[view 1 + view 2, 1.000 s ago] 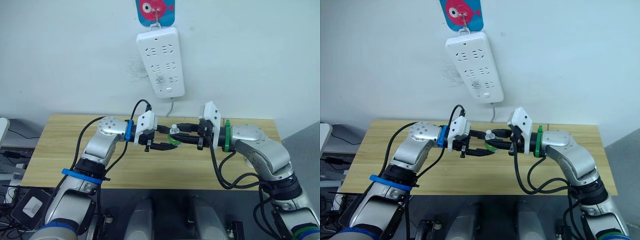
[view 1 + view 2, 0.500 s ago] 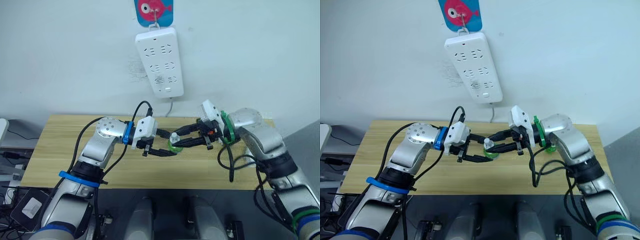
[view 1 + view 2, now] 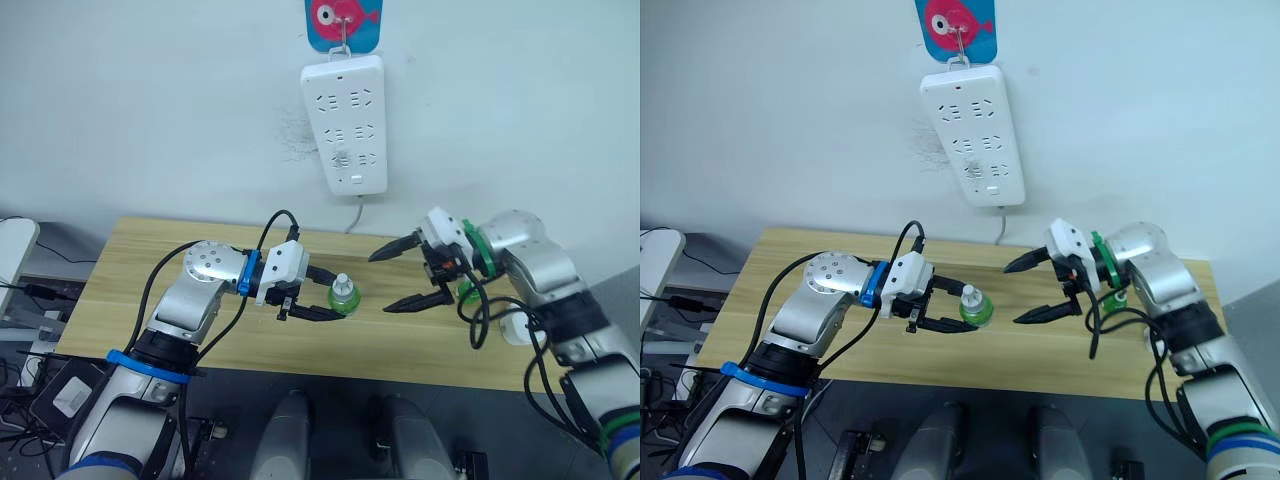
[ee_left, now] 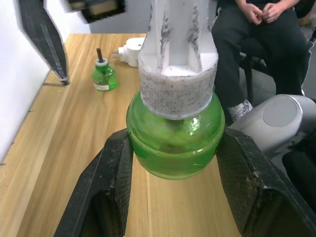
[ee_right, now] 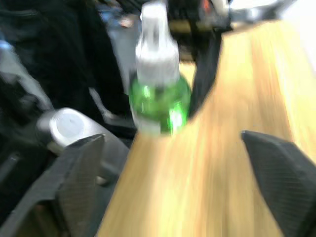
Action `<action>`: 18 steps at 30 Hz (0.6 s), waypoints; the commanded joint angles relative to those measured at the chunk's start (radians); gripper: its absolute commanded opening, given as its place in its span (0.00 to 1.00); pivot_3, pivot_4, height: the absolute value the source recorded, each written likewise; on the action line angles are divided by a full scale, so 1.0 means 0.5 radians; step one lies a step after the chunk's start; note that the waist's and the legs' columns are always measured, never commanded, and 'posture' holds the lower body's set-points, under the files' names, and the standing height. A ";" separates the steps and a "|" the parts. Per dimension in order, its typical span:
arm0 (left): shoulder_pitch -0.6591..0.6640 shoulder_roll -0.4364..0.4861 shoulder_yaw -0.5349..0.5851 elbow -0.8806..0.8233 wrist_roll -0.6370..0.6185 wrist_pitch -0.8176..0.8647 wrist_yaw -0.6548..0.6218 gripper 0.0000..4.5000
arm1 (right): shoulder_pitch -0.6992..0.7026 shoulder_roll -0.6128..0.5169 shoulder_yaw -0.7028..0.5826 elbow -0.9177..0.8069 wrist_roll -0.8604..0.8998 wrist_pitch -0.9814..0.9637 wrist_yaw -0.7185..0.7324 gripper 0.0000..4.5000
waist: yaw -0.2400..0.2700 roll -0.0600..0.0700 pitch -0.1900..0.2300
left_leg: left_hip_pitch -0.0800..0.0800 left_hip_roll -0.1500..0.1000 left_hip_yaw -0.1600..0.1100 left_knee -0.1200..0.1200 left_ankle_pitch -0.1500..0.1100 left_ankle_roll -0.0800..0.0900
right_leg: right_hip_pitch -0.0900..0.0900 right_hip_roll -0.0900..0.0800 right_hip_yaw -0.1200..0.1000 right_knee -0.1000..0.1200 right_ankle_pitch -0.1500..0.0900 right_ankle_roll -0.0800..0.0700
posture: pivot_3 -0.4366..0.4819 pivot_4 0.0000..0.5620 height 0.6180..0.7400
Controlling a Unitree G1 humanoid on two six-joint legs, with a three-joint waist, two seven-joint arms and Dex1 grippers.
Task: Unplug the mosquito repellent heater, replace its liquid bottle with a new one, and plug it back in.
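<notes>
Between turns of the white cap: your right gripper [image 3: 402, 277] has let go, fingers wide, leaving the green bottle [image 3: 343, 297] clamped in your left gripper [image 3: 322, 292] (heater [image 4: 129, 51] unplugged on the table).

Head stereo looks down over the table [image 3: 300, 345]; both wrist cameras face one green bottle [image 4: 173, 133] closely.

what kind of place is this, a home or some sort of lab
Likely a lab or test room: a bare light wooden table against a plain white wall, a white power strip hung on a hook, and a seated person watching.
</notes>
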 commanded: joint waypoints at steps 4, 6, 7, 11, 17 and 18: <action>-0.036 -0.031 0.031 0.103 0.012 -0.093 0.053 0.48 | 0.418 0.084 -0.308 -0.882 0.135 0.528 -0.759 0.99 | -0.028 0.000 0.000 | 0.001 0.003 -0.001 0.000 0.000 0.000 | 0.000 0.001 0.002 0.002 0.000 0.000 | 0.56 0.46 1.00; -0.057 -0.046 0.024 0.145 0.018 -0.108 0.056 0.48 | 0.494 0.172 -0.309 -1.079 0.157 0.668 -0.966 0.99 | -0.044 0.000 0.000 | 0.001 0.003 -0.001 -0.001 0.002 -0.003 | 0.000 0.002 0.002 0.004 0.000 0.000 | 0.55 0.46 1.00; -0.067 -0.054 0.022 0.161 0.020 -0.107 0.057 0.48 | 0.519 0.220 -0.300 -1.150 0.159 0.728 -1.061 0.99 | -0.049 0.000 0.000 | 0.001 0.003 -0.001 0.000 0.002 -0.004 | 0.000 0.002 0.002 0.004 0.000 0.000 | 0.54 0.47 1.00; -0.100 -0.077 0.009 0.201 0.027 -0.123 0.055 0.48 | 0.549 0.373 -0.242 -1.264 0.145 0.879 -1.314 0.99 | -0.053 0.000 -0.001 | 0.002 0.002 -0.002 -0.001 0.003 -0.005 | 0.000 0.003 0.002 0.004 0.000 0.000 | 0.53 0.46 1.00; -0.132 -0.096 0.013 0.218 0.029 -0.118 0.038 0.48 | 0.552 0.431 -0.204 -1.252 0.128 0.911 -1.430 0.99 | -0.054 0.000 -0.001 | 0.001 0.001 -0.001 -0.001 0.003 -0.004 | 0.000 0.003 0.001 0.004 0.000 0.000 | 0.53 0.45 1.00; -0.133 -0.097 0.012 0.219 0.029 -0.119 0.036 0.48 | 0.550 0.433 -0.200 -1.244 0.130 0.909 -1.435 0.99 | -0.054 0.000 -0.001 | 0.001 0.001 -0.001 -0.001 0.003 -0.004 | 0.000 0.003 0.001 0.004 0.000 0.000 | 0.53 0.45 1.00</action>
